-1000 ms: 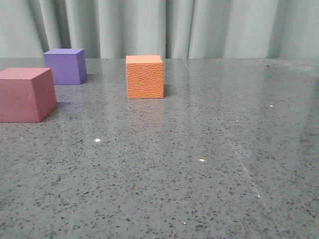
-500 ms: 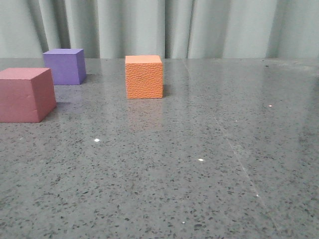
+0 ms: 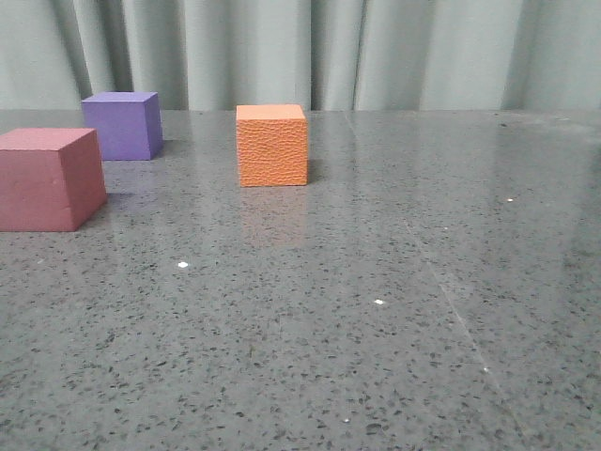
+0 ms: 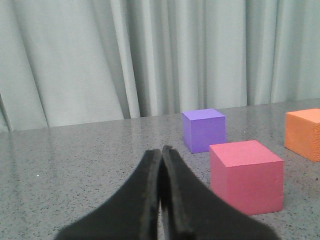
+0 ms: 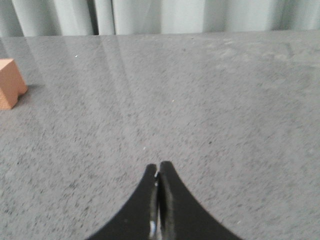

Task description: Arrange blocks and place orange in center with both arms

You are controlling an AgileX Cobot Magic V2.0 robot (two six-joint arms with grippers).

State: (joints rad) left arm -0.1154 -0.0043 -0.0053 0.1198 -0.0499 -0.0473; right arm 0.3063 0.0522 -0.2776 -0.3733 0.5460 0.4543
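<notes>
Nothing is arranged yet. The orange cube (image 3: 272, 145) stands apart on the table (image 3: 376, 310), right of the purple cube (image 3: 121, 125) and pink-red cube (image 3: 49, 178) (ungrouped). Left gripper (image 4: 161, 152) and right gripper (image 5: 158, 168) are closed, empty.

Left gripper (image 4: 161, 150) and right gripper (image 5: 158, 166) both have jaws pressed together, empty.

pink cube (image 3: 49, 178): cut by left edge, front view | orange cube (image 5: 11, 83): cut by left edge, right wrist view; by right edge, left wrist view
</notes>
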